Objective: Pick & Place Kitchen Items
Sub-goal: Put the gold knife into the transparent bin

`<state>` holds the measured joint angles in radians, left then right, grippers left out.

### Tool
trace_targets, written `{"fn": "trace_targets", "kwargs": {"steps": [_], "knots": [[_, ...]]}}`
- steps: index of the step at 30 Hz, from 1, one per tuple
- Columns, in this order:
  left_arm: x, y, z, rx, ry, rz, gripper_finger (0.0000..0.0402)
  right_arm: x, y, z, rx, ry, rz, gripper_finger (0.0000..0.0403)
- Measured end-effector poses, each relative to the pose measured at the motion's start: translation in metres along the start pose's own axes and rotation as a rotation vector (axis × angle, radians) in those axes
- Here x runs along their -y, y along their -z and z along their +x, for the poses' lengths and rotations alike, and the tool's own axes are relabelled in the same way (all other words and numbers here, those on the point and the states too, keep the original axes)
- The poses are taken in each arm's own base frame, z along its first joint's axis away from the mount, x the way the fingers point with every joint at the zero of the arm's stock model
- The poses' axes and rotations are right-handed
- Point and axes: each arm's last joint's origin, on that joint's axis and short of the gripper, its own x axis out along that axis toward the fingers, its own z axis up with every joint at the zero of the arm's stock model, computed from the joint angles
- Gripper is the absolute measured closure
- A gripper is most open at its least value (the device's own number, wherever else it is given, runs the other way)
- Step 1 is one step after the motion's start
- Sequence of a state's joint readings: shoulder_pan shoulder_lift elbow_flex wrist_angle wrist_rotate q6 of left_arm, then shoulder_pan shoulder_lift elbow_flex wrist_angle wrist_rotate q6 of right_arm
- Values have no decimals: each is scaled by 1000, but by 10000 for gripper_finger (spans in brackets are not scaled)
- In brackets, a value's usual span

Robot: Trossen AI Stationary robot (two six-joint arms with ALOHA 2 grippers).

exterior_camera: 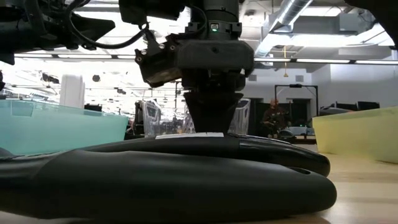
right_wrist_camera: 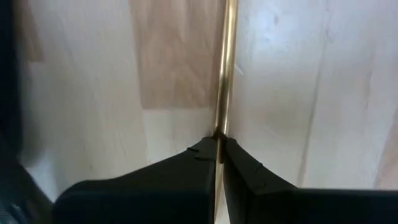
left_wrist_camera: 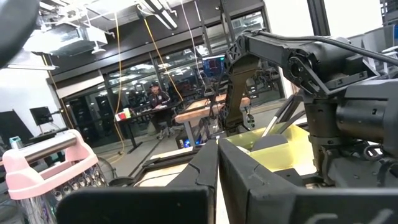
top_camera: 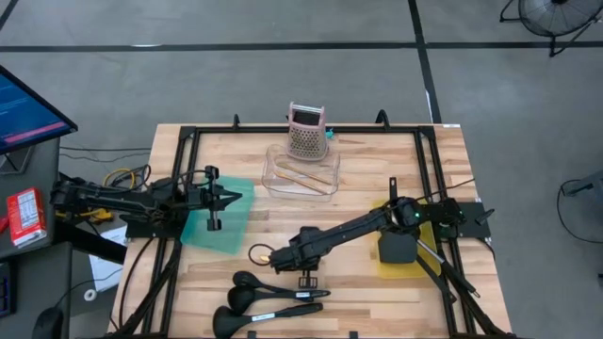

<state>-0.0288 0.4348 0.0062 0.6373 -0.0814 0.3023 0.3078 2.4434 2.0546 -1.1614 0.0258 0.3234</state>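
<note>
My right gripper (top_camera: 287,254) reaches to the table's middle, points down and is shut on a thin golden stick (right_wrist_camera: 226,68). Near it, toward the front edge, lie black long-handled ladles and spoons (top_camera: 273,294), which fill the foreground of the low view (exterior_camera: 186,180). Thin pale sticks lie in a clear tray (top_camera: 301,177) at the back. My left gripper (left_wrist_camera: 217,171) hovers shut and empty over a teal bin (top_camera: 219,224) at the left. My right gripper pinches the golden stick (right_wrist_camera: 219,134) between its two fingertips, coming from above and pointing down. The stick runs on past the fingertips over the wooden table top. Which part of its length is held, and whether it is lifted clear, I cannot tell.
A pink box grater (top_camera: 308,132) stands at the clear tray's far side. A yellow bin (top_camera: 426,234) sits at the right under my right arm. Black frame rails (top_camera: 179,160) run along the table's sides. People sit in the room beyond the table.
</note>
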Motion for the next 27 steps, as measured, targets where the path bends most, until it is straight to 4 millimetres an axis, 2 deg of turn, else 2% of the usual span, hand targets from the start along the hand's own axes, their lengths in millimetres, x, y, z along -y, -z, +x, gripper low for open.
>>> {"fn": "trace_targets", "kwargs": {"steps": [6,12,17,22,27], "knots": [[0,0,0,0,0,0,400,1,3,-11,7,5,-2,402],[0,0,0,0,0,0,400,1,4,-15,11,2,-18,401],[0,0,0,0,0,0,400,-4,13,-7,-12,9,-14,402],[0,0,0,0,0,0,400,-13,35,-24,12,-4,2,389],[0,0,0,-1,0,0,400,-10,59,-44,88,-78,161,334]]}}
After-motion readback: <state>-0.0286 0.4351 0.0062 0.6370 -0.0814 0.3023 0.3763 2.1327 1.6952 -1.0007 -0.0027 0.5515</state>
